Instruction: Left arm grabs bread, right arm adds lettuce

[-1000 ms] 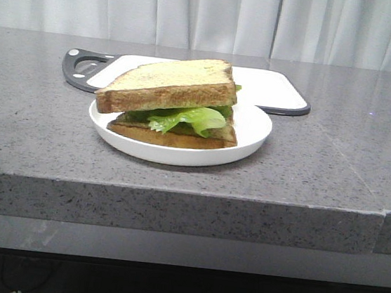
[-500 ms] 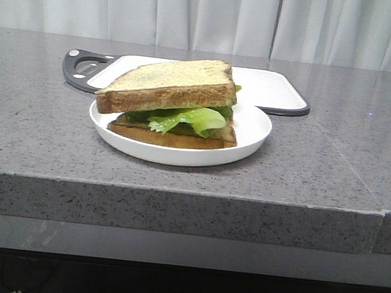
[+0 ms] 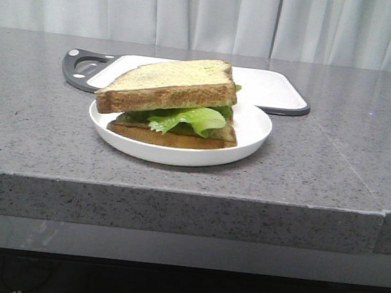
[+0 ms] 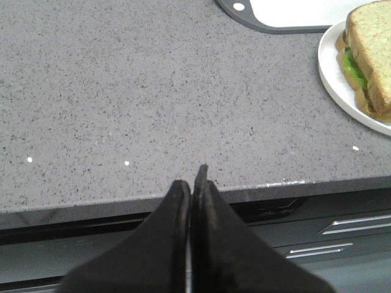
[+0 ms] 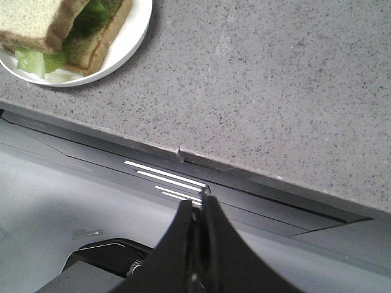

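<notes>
A white plate [image 3: 254, 128] holds a sandwich in the middle of the counter. The thick bread [image 3: 167, 83] lies on top, tilted, over the bright green lettuce [image 3: 188, 117] and a thinner bottom slice [image 3: 175, 137]. The sandwich also shows in the left wrist view [image 4: 372, 49] and in the right wrist view [image 5: 36, 24]. My left gripper [image 4: 192, 183] is shut and empty at the counter's front edge, well clear of the plate. My right gripper [image 5: 197, 206] is shut and empty above the counter's height, just past the front edge. Neither arm shows in the front view.
A white cutting board with a dark grey rim and handle [image 3: 84, 67] lies behind the plate. The grey speckled counter [image 3: 336, 155] ends in a front edge, with dark cabinet fronts and drawer rails [image 5: 165, 180] below. White curtains hang behind.
</notes>
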